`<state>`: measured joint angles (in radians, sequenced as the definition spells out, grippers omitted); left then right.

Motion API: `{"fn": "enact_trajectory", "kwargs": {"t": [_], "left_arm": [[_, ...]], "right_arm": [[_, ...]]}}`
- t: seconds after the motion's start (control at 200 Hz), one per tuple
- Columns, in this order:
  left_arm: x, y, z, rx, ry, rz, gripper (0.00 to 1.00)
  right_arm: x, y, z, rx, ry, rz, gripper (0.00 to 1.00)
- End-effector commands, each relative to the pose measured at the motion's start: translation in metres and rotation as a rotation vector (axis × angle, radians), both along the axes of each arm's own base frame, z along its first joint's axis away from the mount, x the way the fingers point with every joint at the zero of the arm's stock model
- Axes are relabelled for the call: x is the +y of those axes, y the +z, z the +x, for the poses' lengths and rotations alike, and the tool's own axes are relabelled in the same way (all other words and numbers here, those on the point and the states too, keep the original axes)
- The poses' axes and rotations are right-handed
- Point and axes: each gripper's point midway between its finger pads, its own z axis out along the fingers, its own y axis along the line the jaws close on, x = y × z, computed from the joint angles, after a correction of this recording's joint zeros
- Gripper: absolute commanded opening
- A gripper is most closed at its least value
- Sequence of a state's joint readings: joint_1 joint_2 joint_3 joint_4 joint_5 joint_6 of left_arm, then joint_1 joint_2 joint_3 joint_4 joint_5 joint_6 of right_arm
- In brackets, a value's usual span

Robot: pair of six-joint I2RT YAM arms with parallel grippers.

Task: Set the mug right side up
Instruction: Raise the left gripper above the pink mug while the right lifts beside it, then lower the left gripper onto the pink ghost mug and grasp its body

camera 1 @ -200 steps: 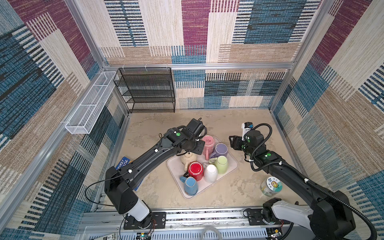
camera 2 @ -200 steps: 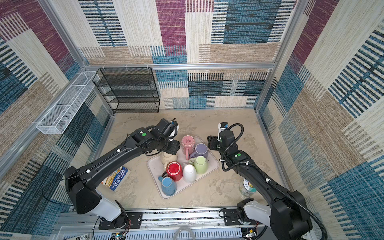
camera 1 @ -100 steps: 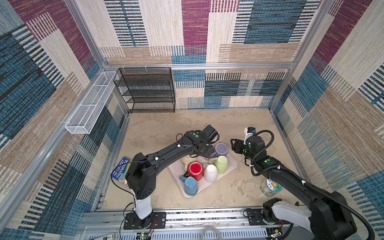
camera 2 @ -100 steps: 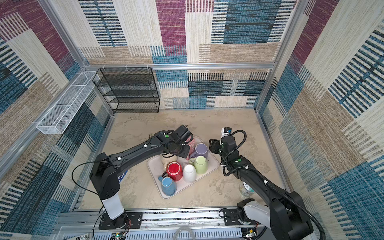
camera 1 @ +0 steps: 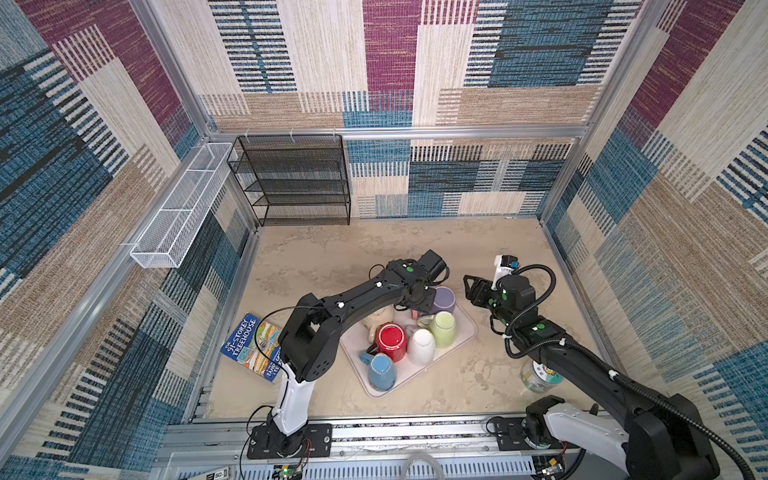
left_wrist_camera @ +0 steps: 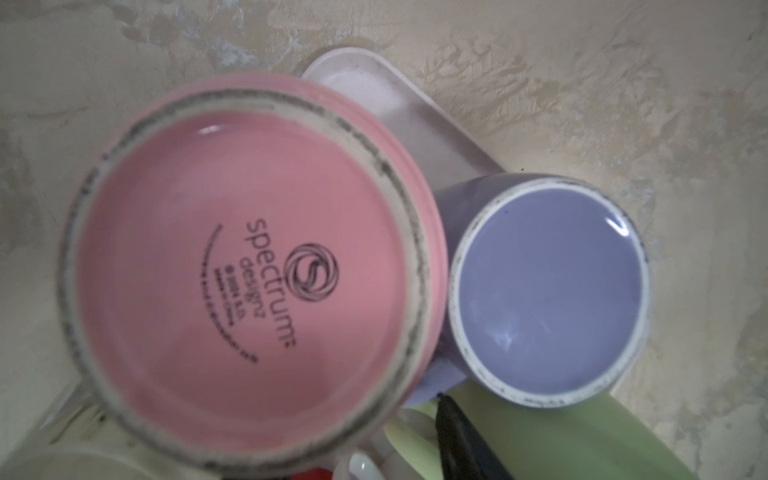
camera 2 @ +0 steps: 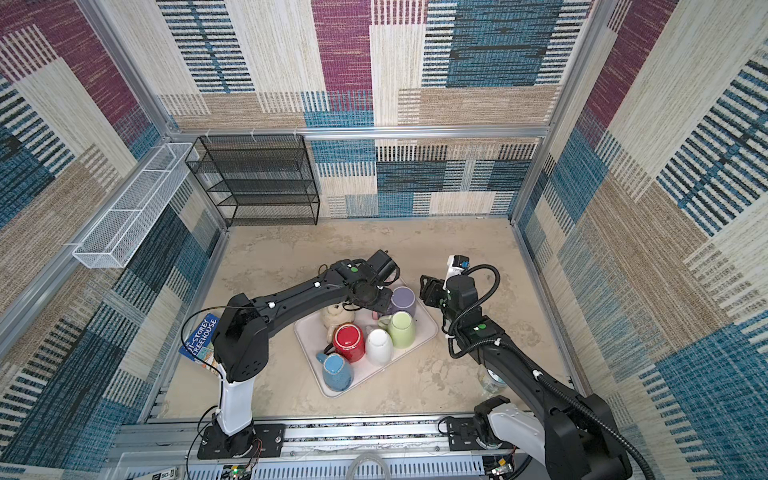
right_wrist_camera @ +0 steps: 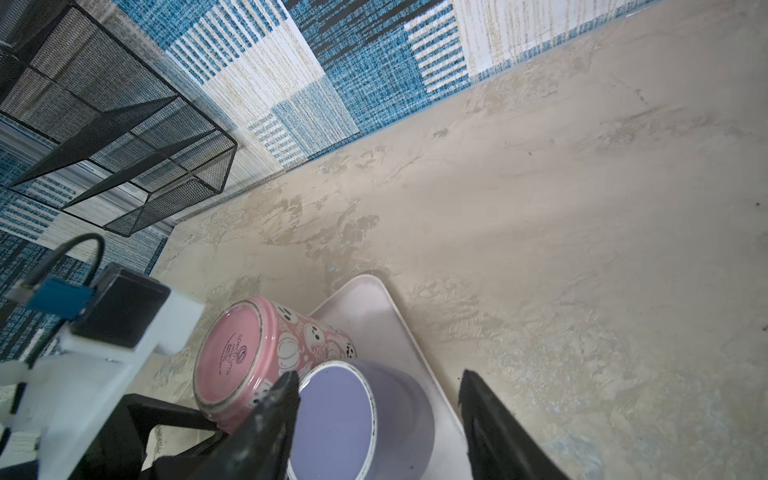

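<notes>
In a top view, the left pincer (camera 1: 417, 305) is being held over the tray (camera 1: 468, 332). Left wrist view: the pink mug (left_wrist_camera: 249, 270) is being shown base-up there, unturned; a grasp cannot be told. Right wrist view: the right pincer (right_wrist_camera: 378, 386) is being held released.

Black mesh rack (camera 1: 291, 178) hangs on the back wall. White wire basket (camera 1: 183, 208) hangs on the left wall. Book (camera 1: 251, 349) lies front left. Jar (camera 1: 540, 376), partly hidden, stands front right.
</notes>
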<state>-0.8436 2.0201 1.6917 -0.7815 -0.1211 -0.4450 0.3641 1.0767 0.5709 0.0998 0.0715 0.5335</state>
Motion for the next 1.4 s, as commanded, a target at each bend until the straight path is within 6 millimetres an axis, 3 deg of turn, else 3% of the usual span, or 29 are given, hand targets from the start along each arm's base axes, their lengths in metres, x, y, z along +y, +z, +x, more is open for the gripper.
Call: {"fn": "enact_trajectory", "kwargs": {"t": [0.0,0.356,0.656,1.057,1.392], "left_arm": [[0.001,-0.005,0.007,-0.008,0.017,0.011,0.56],[0.014,-0.017,0.021,-0.019,0.044,0.057,0.50],[0.010,-0.023,0.024,-0.017,0.036,0.045,0.42],[0.009,-0.025,0.028,-0.026,0.031,0.057,0.40],[0.008,-0.019,0.031,-0.043,0.018,0.056,0.25]], "right_arm": [[0.002,0.012,0.004,-0.044,0.000,0.028,0.64],[0.006,0.011,0.004,-0.048,0.019,0.041,0.64],[0.008,0.008,0.004,-0.044,0.032,0.044,0.63],[0.012,0.004,0.005,-0.033,0.048,0.046,0.63],[0.013,0.005,0.004,-0.033,0.055,0.048,0.62]]}}
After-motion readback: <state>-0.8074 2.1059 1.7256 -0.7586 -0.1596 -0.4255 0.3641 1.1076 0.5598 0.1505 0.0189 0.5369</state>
